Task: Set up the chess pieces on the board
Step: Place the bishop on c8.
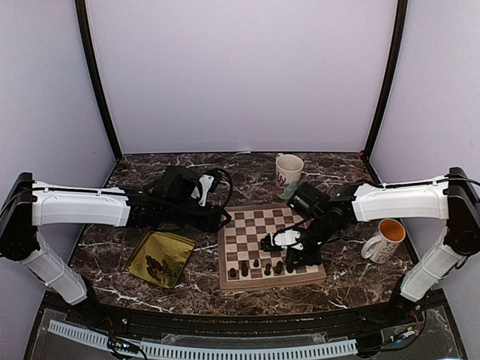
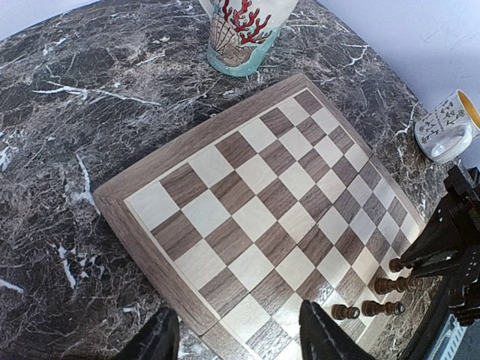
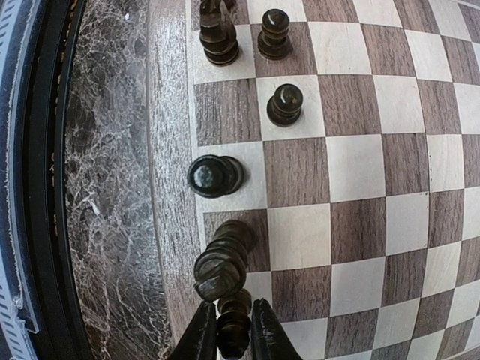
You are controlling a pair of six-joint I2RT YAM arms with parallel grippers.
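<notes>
Top: board (image 1: 270, 246) mid-worktop (image 1: 345, 281), chess pieces (image 1: 256, 264) bunched on its near rows, more in gold tray (image 1: 176, 246) left, seen only here; left wrist: left jaws wide, empty, over a board corner; right wrist: right jaws hug one upright piece (image 3: 234, 322) by the rim, grip unclear.

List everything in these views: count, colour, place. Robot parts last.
board: one, brown and cream squares, light wood rim, table centre.
chess pieces on the board: about six, dark brown, near rows.
chess pieces in the tray: small dark cluster, count unclear.
tray: one, shiny gold, left of the board.
patterned mug: one, cream with red coral print, behind the board.
orange-lined mug: one, white, right of the board.
table: one, dark marble, white veins.
left gripper: black, open, above the board's far left corner.
right gripper: black, fingers flanking one near-edge piece, grip unclear.
</notes>
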